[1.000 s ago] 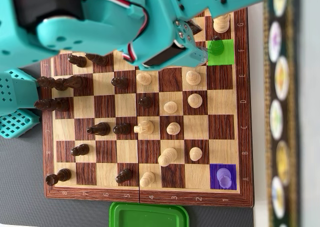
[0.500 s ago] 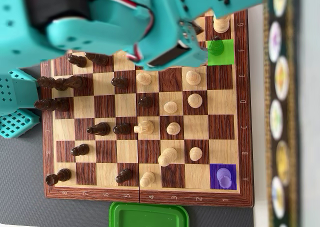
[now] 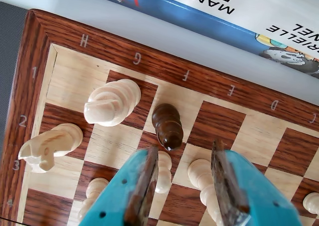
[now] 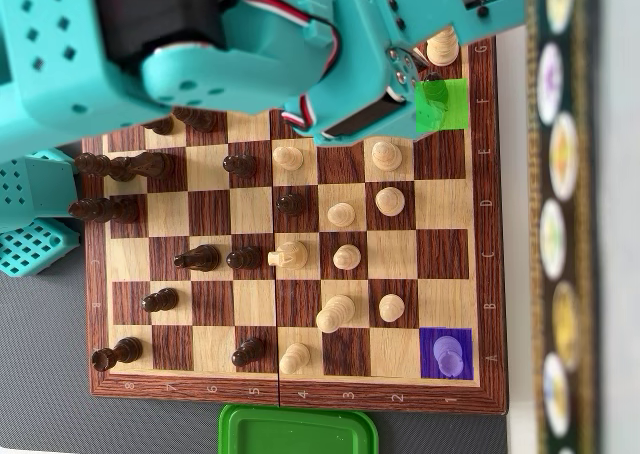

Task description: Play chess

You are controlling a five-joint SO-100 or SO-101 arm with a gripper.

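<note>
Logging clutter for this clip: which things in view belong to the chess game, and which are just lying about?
Part of the game:
chessboard
dark piece
light pieces
gripper, open above the board

Lying about:
book
green lid

The board (image 3: pixel 164 61) was grained, satin wood; the dark pawn (image 3: pixel 167 126) glossy, the pale rook (image 3: pixel 110 102) matt. The fingers (image 3: pixel 144 186) were smooth teal plastic with rough brown pads.

dark grey table surface (image 4: pixel 60 424), white strip (image 4: pixel 620 224) at right, even daylight
</note>
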